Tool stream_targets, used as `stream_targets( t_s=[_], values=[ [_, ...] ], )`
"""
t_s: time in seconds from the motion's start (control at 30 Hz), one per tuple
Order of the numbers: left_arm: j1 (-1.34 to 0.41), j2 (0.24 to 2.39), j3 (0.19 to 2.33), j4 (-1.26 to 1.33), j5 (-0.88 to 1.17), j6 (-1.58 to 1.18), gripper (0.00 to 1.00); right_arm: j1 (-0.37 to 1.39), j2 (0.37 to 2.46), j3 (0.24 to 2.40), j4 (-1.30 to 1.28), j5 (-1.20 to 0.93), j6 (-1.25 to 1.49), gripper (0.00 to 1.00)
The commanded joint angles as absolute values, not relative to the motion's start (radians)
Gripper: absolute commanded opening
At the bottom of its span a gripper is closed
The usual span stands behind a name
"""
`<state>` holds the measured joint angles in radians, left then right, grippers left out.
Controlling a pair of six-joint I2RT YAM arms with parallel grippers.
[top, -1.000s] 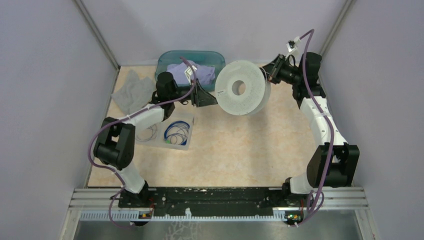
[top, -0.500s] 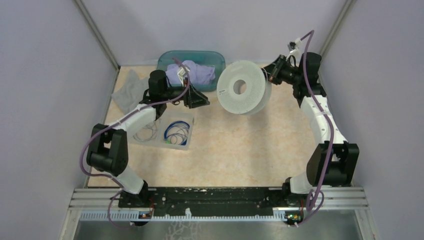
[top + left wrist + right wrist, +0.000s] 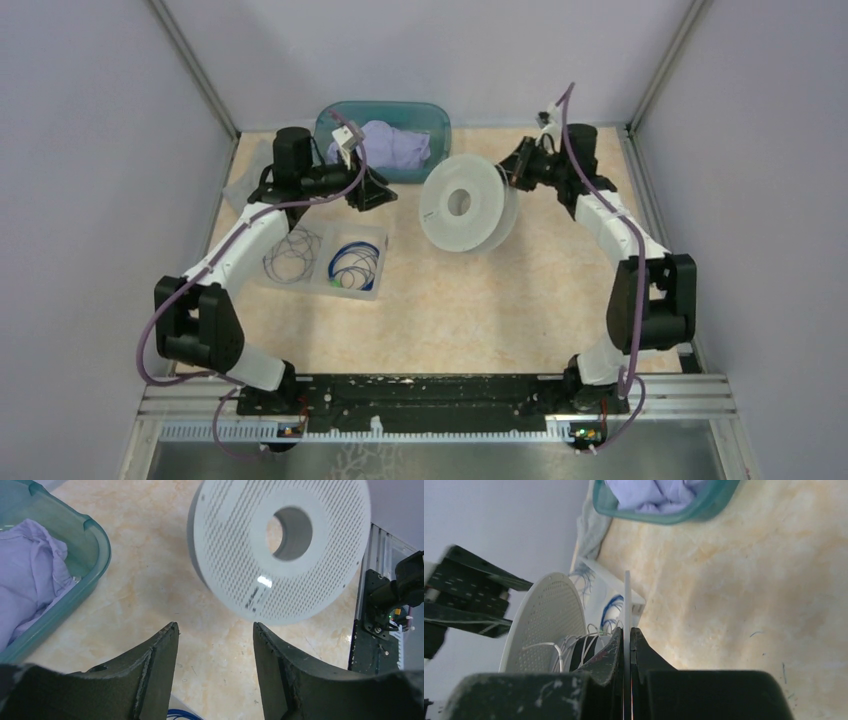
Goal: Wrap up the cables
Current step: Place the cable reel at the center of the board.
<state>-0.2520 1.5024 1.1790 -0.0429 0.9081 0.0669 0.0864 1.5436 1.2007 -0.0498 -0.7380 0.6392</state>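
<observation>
Since the earlier picture my left arm has drawn back toward the left wall. The left fingers (image 3: 380, 192) were almost at the white perforated plastic spool (image 3: 487, 218) before, and now they are well apart from it. The right arm has carried the spool a little toward the middle of the beige marbled tabletop (image 3: 500, 300).

The left fingers stand clearly apart and have hold of nothing. In the left wrist view I see mostly bare tabletop through the gap, with the spool further beyond. The right fingers (image 3: 512, 172) are pressed together on the thin edge of one disc of the spool. They hold it tilted, with its flat face and round centre hole turned up toward the overhead camera.

The cables lie in a clear shallow plastic tray (image 3: 372, 290) on the left part of the tabletop, near the left fingers. A coil of thin blue cable (image 3: 355, 266) lies in the right half of the tray. A looser loop of very thin wire (image 3: 290, 258) lies in the left half; I cannot tell its colour with certainty. In the right wrist view some whitish wires (image 3: 559, 649) already sit on the spool, between its two discs.

At the far edge a teal plastic bin (image 3: 436, 118) holds a crumpled lilac cloth (image 3: 395, 145).
</observation>
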Motion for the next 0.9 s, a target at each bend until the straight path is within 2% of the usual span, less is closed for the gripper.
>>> stream_targets(
  t_s=[0.0, 0.2, 0.43, 0.67, 0.87],
  values=[
    [-0.246, 1.462, 1.242, -0.162, 0.882, 0.169, 0.65, 0.158, 1.591, 1.173, 0.072, -0.753, 0.618, 0.00],
    [-0.244, 1.447, 1.268, -0.199, 0.831, 0.170, 0.76, 0.247, 1.724, 1.144, 0.159, -0.759, 0.604, 0.00],
    [-0.242, 1.440, 1.255, -0.192, 0.832, 0.160, 0.79, 0.302, 1.857, 1.148, 0.245, -0.815, 0.635, 0.00],
    [-0.242, 1.443, 1.230, -0.164, 0.847, 0.143, 0.81, 0.306, 1.944, 1.195, 0.188, -0.831, 0.570, 0.00],
    [-0.242, 1.439, 1.214, -0.153, 0.857, 0.134, 0.81, 0.304, 2.016, 1.282, 0.078, -0.866, 0.479, 0.13]
  ],
)
